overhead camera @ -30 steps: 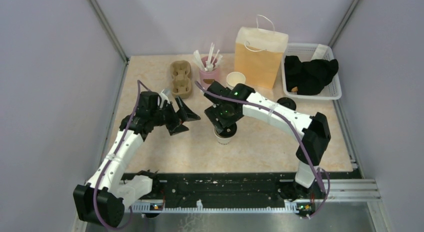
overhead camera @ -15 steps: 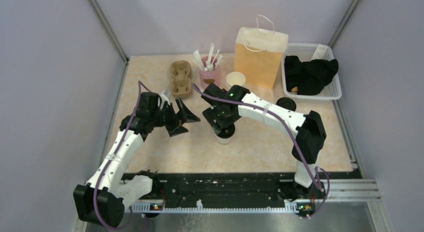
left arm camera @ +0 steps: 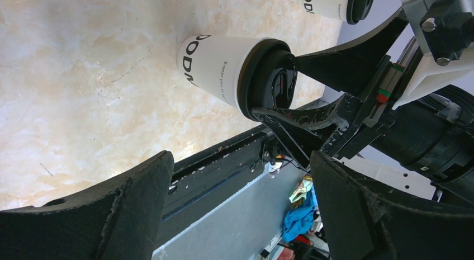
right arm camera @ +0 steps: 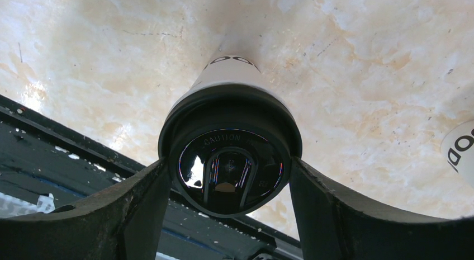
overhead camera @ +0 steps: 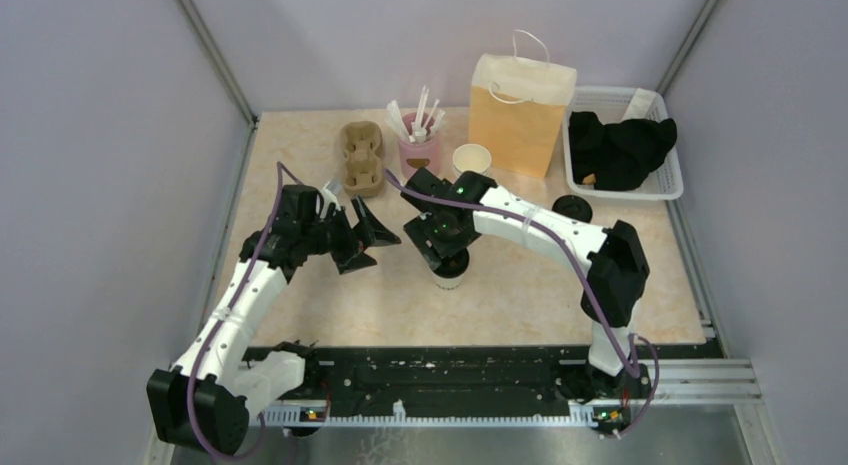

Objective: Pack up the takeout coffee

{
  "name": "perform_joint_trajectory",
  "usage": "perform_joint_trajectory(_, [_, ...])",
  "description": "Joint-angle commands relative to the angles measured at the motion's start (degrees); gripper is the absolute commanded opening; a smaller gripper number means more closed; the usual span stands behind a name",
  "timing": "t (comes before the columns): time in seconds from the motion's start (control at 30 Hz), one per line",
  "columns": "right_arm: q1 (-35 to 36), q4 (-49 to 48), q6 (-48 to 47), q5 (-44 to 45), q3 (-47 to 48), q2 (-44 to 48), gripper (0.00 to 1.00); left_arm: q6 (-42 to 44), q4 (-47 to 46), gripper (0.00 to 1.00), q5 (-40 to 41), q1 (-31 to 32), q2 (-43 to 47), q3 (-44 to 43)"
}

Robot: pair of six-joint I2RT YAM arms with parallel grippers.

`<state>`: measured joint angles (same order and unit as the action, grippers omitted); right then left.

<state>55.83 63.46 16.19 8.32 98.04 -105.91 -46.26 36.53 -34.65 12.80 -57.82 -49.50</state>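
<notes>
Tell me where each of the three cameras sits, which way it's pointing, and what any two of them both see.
Top external: above and behind the bases, looking down on the table; the left arm and right arm show whole.
Left wrist: on the left arm, looking low across the tabletop at the lidded cup; the open left gripper frames the bottom.
Right wrist: looking down onto that cup; the right gripper grips it.
Shared: both wrist views show that cup; the left also catches the right gripper on it.
</notes>
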Motion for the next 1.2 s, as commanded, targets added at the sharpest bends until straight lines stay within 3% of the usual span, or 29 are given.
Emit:
perform_joint_trajectory(0.0, [0.66,-0.97,-0.28,0.27,1.80,-0.80,0.72,1.30,-1.01,0.98,-0.68,-0.23,-0.11,0.00])
perform_joint_trajectory(0.4, [0.68,-1.50,-0.45,0.82,1.60,-1.45,0.75,1.60,-1.08,0.98,-0.98,-0.23,-0.22,0.22])
perform_joint_trajectory(0.63, [0.68,-0.10,0.59,-0.21,3.85,0.01,0.91,2.26,-2.04,0.98,-3.29,-0.23,-1.44,0.85])
perform_joint_trajectory(0.9, [-1.41,3.98,2.49,-6.11,10.53,6.14,0.95,1.52,-7.28,0.94,-9.59,1.62,-8.53,1.63])
perform_joint_trajectory(1.0, [-7.90,-1.44,4.50,-15.80,1.67,11.88,0.89,1.29,-9.80,0.87,-10.75,3.29,-11.27,1.12])
perform_joint_trajectory(1.17, [-20.86,-22.35,10.21,-34.38,-21.86,22.62,0.75,1.36,-13.19,0.70,-12.45,5.08,-17.02,-0.14])
